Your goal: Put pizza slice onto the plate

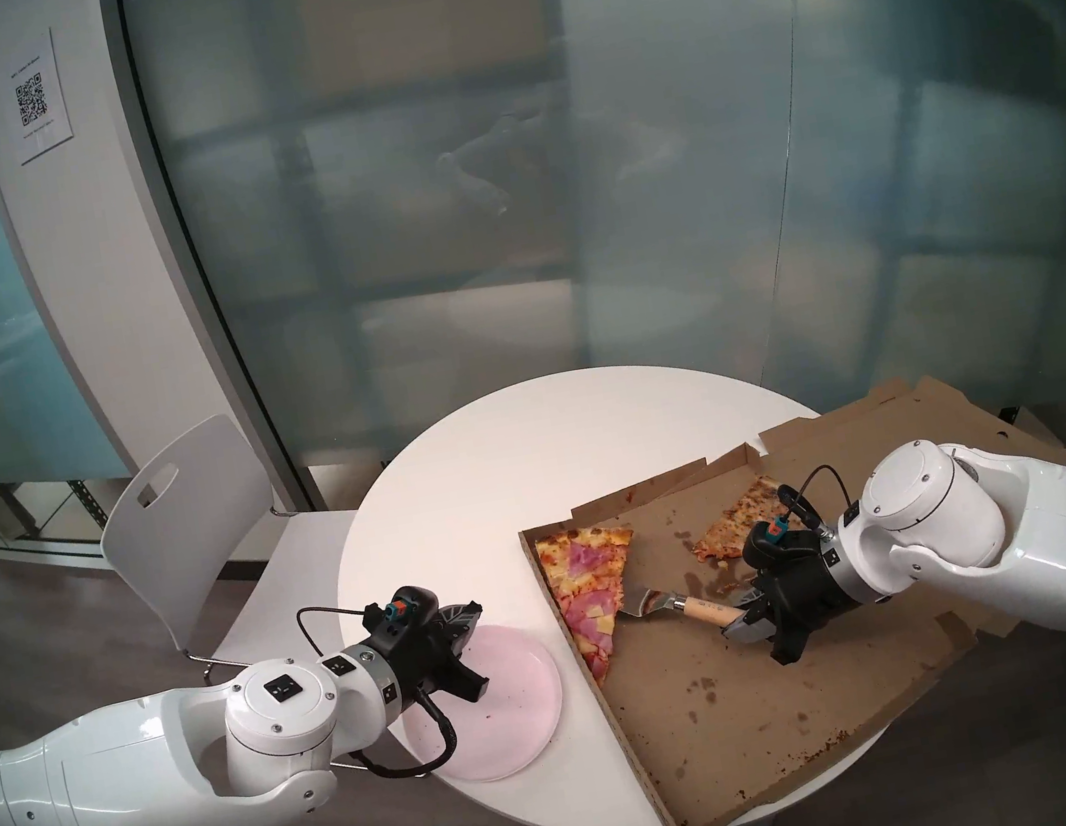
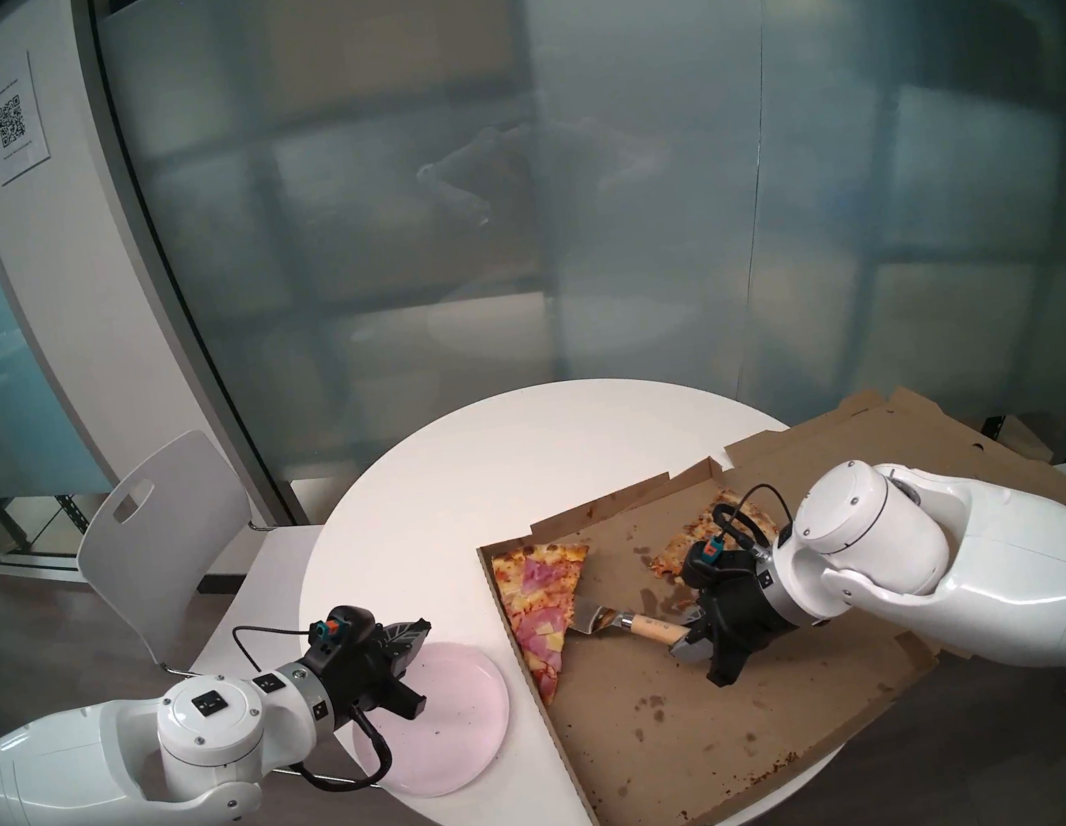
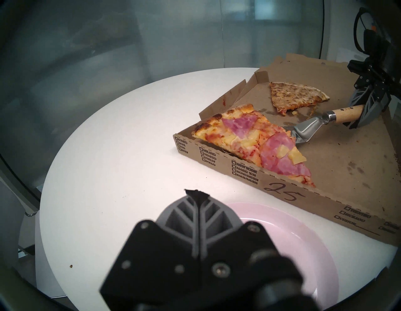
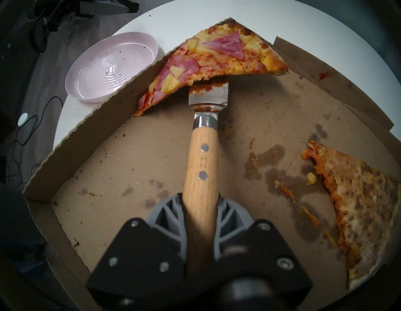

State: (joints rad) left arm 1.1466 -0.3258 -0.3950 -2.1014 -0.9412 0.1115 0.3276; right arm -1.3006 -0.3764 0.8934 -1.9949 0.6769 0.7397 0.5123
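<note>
The pizza slice [image 1: 584, 586] [image 2: 537, 601] [image 3: 260, 141] [image 4: 217, 56], topped with ham and pineapple, lies in the far left corner of the open box, along its left wall. My right gripper [image 1: 736, 627] [image 2: 685, 643] [image 4: 200, 199] is shut on the wooden handle of a spatula [image 1: 697, 613] [image 4: 201, 162]. The spatula's metal blade is pushed under the slice's right edge. The pale pink plate [image 1: 524, 712] [image 2: 468, 714] [image 3: 293, 239] [image 4: 112, 65] sits on the table left of the box. My left gripper [image 1: 472, 612] [image 2: 422, 627] [image 3: 196, 194] is shut and empty above the plate's far left rim.
The brown pizza box [image 1: 743, 718] covers the right half of the round white table [image 1: 458, 484], with its lid folded back. A second, browned slice [image 1: 738, 522] [image 4: 358, 195] lies in the box behind my right wrist. A white chair [image 1: 185, 530] stands at the far left.
</note>
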